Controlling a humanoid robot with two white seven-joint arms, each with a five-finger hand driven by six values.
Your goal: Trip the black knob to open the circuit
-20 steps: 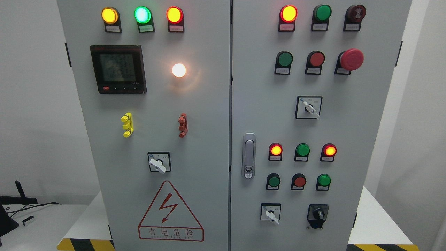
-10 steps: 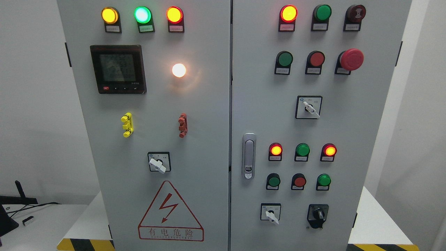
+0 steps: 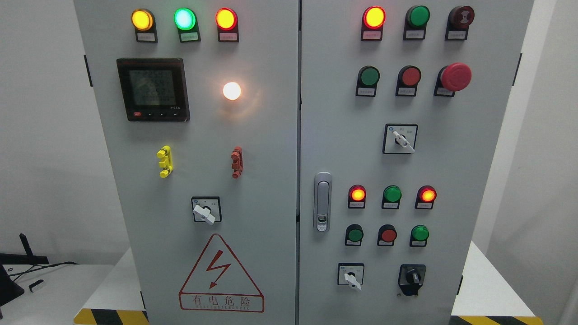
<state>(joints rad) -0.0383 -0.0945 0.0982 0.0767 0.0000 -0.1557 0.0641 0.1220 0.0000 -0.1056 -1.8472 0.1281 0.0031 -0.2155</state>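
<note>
The black knob (image 3: 412, 277) sits on a black square plate at the lower right of the grey cabinet's right door (image 3: 451, 180). Its handle points roughly straight down. Left of it is a white-handled selector switch (image 3: 351, 276). Neither of my hands nor any arm shows in the head view.
The right door also carries a silver latch handle (image 3: 322, 201), rows of lit and unlit lamps, push buttons and a red mushroom stop button (image 3: 455, 76). The left door holds a meter (image 3: 153, 89), a lit white lamp (image 3: 232, 90) and a warning triangle (image 3: 221, 275).
Only the digits on the meter display have changed; the knob and everything else stand as before.
</note>
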